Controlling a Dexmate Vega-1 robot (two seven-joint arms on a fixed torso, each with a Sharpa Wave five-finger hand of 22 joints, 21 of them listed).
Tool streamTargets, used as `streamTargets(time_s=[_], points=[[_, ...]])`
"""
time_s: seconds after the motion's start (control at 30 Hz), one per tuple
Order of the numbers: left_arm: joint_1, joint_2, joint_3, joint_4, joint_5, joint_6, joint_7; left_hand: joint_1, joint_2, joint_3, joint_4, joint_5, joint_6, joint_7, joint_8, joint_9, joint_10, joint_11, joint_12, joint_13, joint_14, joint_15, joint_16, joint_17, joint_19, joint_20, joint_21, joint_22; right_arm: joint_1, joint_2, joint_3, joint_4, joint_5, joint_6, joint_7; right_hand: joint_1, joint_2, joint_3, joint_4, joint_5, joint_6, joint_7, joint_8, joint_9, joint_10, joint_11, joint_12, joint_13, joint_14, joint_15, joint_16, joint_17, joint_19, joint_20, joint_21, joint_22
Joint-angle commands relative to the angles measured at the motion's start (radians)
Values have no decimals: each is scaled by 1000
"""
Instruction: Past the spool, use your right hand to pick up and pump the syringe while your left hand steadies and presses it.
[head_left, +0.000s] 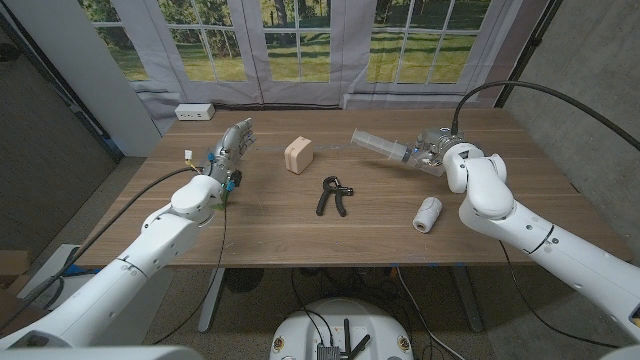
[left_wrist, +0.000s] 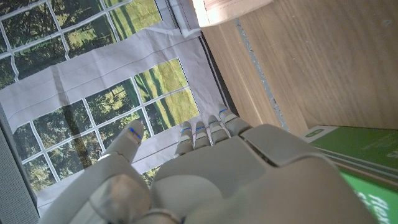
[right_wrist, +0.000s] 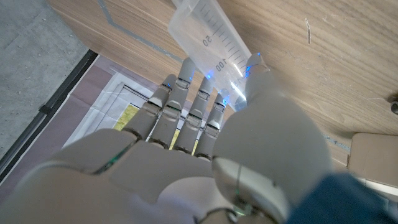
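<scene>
My right hand (head_left: 438, 155) grips the clear plastic syringe (head_left: 379, 144) above the far right of the wooden table (head_left: 270, 225), barrel pointing left | right wrist: printed graduations on barrel (right_wrist: 208, 37), contents indiscernible | my left hand (head_left: 232, 146) spread, holding nothing | white cylindrical spool (head_left: 427, 213) lies nearer, beige block (head_left: 299, 154), black hand-grip (head_left: 332, 194) mid-table.

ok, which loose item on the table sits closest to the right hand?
The white spool, lying just beside the right forearm; the black hand gripper and tan block sit nearer mid-table.
</scene>
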Motion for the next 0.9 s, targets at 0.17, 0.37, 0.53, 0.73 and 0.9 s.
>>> streamTargets(time_s=[0.17, 0.37, 0.53, 0.73, 0.9], points=[[-96, 71, 38, -50, 69, 62, -79, 2, 43, 4, -11, 3, 7, 2, 5, 2, -3, 7, -1, 4, -19, 0, -3, -1, -14, -10, -3, 6, -53, -32, 35, -67, 139, -26, -163, 79, 86, -1, 4, 8, 71, -55, -1, 4, 93, -82, -6, 3, 21, -156, -6, 4, 15, -69, 1, 3], [-107, 78, 46, -82, 92, 73, -81, 3, 43, 3, -15, 2, 8, 3, 5, 2, -2, 6, -1, 4, -22, 0, -2, -1, -16, -11, -3, 6, -58, -36, 35, -80, 180, -39, -211, 81, 86, -3, 3, 9, 73, -55, -2, 4, 96, -82, -11, 2, 25, -156, -9, 5, 17, -69, 1, 3], [-126, 102, 58, -111, 124, 87, -101, 3, 40, 1, -19, 2, 9, 2, 5, 2, -2, 5, -1, 4, -24, -2, -1, -1, -18, -12, -2, 6, -47, -47, 24, -80, 205, -35, -234, 80, 86, -5, 3, 9, 74, -55, -4, 4, 99, -82, -13, 3, 28, -157, -13, 6, 18, -67, 1, 3], [-123, 127, 58, -163, 161, 113, -93, 3, 31, -5, -28, 0, 6, 0, 4, 2, -6, 0, -2, 3, -30, -5, -1, -1, -22, -13, -3, 5, -44, -44, 36, -66, 273, -20, -287, 78, 87, -8, 5, 10, 73, -54, -7, 4, 102, -81, -15, 7, 33, -156, -17, 7, 21, -66, 1, 3], [-119, 145, 52, -206, 183, 139, -86, 4, 30, -6, -34, 0, 11, -2, 5, 1, -2, -6, 0, 3, -27, -9, 1, -1, -21, -14, -1, 5, -40, -37, 36, -58, 318, -20, -332, 76, 88, -9, 5, 10, 76, -54, -7, 4, 103, -80, -17, 8, 36, -156, -18, 9, 24, -68, 2, 3]])
